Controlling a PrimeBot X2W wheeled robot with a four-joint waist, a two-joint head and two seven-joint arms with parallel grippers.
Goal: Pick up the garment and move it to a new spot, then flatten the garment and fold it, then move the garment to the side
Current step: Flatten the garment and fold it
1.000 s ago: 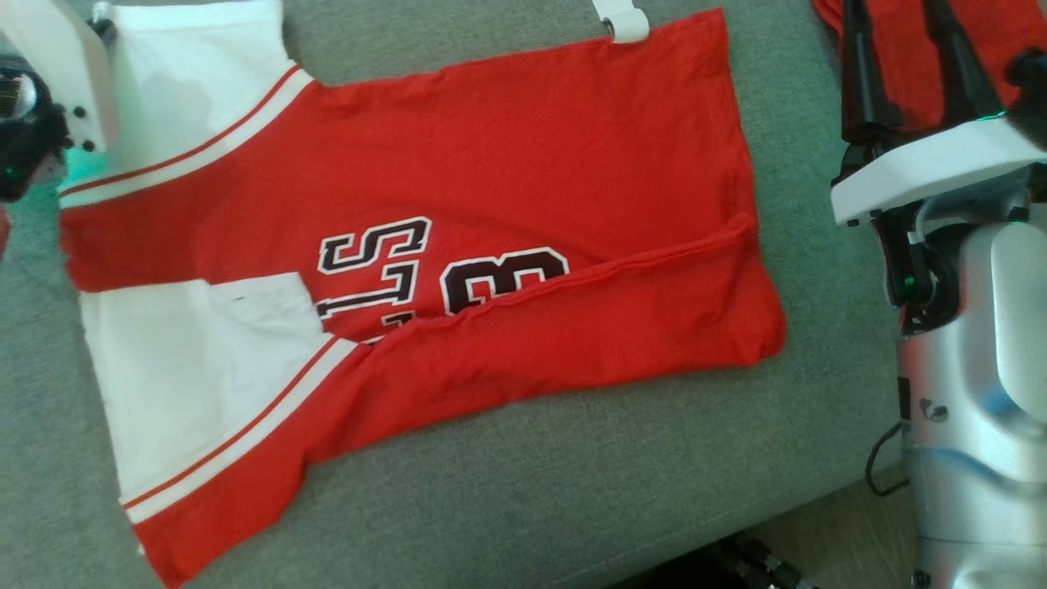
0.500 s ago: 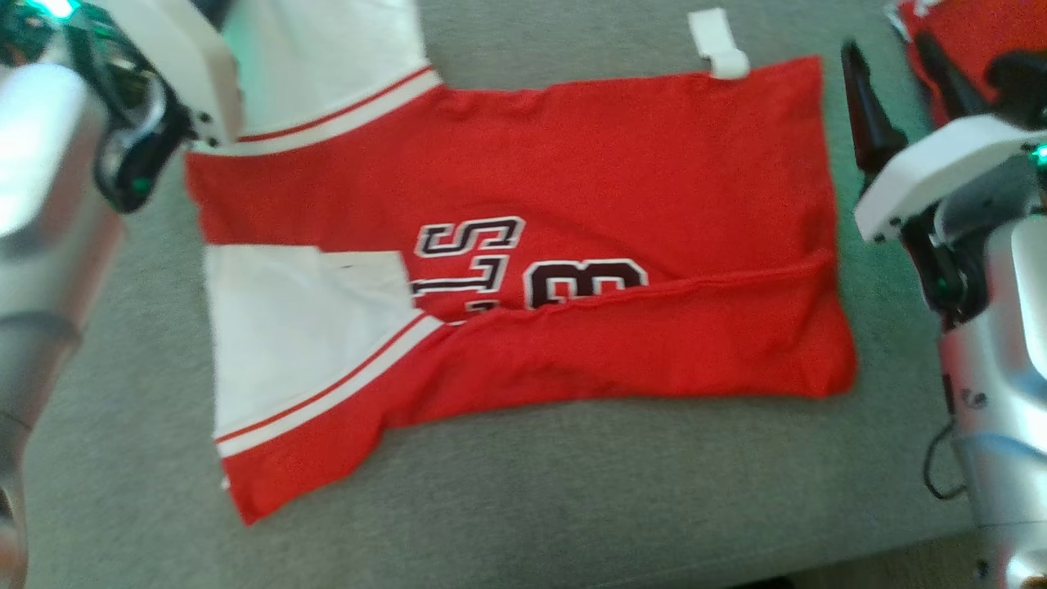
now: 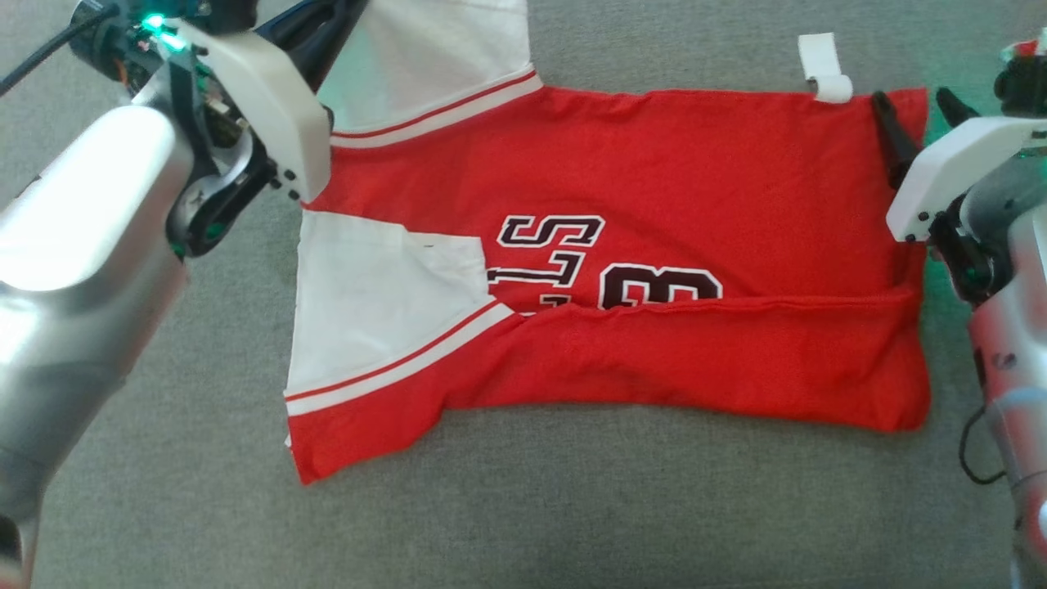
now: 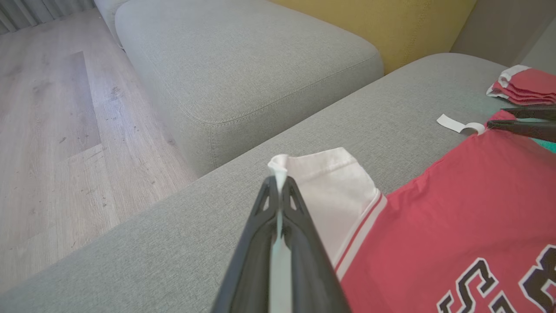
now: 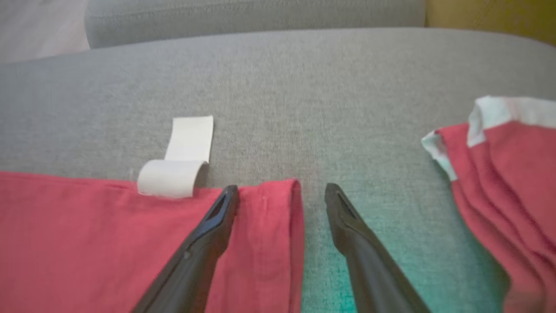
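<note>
A red jersey (image 3: 654, 188) with white sleeves and dark lettering lies spread on the grey sofa cushion (image 3: 572, 507), its near long edge folded over. My left gripper (image 4: 278, 184) is shut on the far white sleeve's (image 4: 330, 182) corner, at the jersey's upper left in the head view. My right gripper (image 5: 282, 195) stands open over the jersey's far right corner (image 5: 278, 204), one finger above the red cloth and the other above bare cushion. In the head view the right gripper (image 3: 916, 110) is at the far right corner.
A white label strip (image 3: 822, 65) lies at the jersey's far hem. A folded stack of red and white garments (image 5: 508, 174) rests to the right. A second grey cushion (image 4: 243, 65), a yellow backrest (image 4: 382, 21) and wooden floor (image 4: 52, 121) lie beyond.
The head camera has swung, shifting the whole picture rightward. My right gripper has come down over the jersey's far right corner, away from the folded stack. The left arm now reaches the far sleeve.
</note>
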